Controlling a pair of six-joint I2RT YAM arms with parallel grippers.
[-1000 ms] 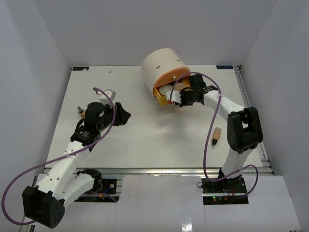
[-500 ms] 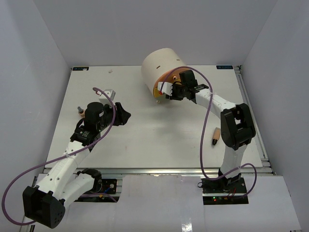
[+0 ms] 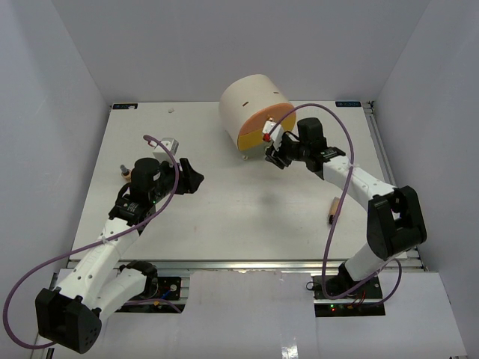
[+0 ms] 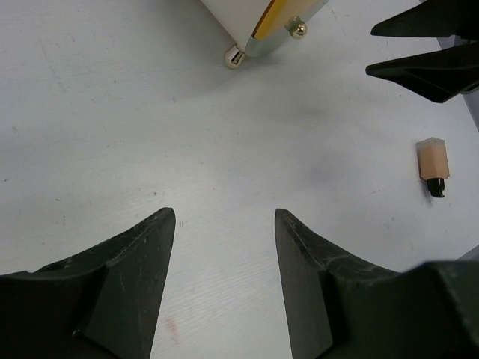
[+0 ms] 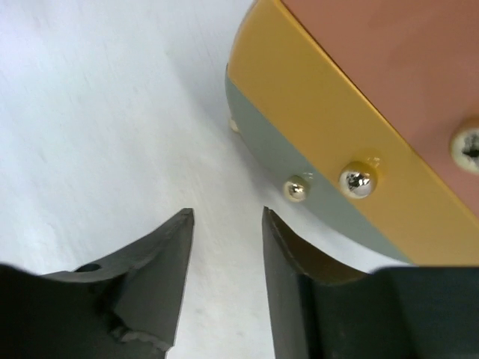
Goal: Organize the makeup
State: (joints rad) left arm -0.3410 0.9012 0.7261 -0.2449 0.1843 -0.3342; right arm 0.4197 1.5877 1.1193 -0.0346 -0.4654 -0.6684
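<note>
You have one cream drum (image 3: pixel 251 105) with one orange drawer (image 5: pixel 389 45), one yellow drawer (image 5: pixel 314 97) and one grey drawer (image 5: pixel 269 138). Count also one tan tube (image 3: pixel 335 210) and one half-hidden tan item (image 3: pixel 127 174).

left arm (image 3: pixel 112 232): rises from its base at 7 o'clock, forearm slanting toward 1 o'clock, wrist bent over. left gripper (image 3: pixel 193 179) sits left of centre and points toward 3 o'clock, jaws spread wide. right arm (image 3: pixel 352 176): base at 5 o'clock, elbow folded out at 4 o'clock, forearm stretched toward 10 o'clock. right gripper (image 3: pixel 274 155) points toward 10 o'clock, jaws parted by a narrow gap.
</note>
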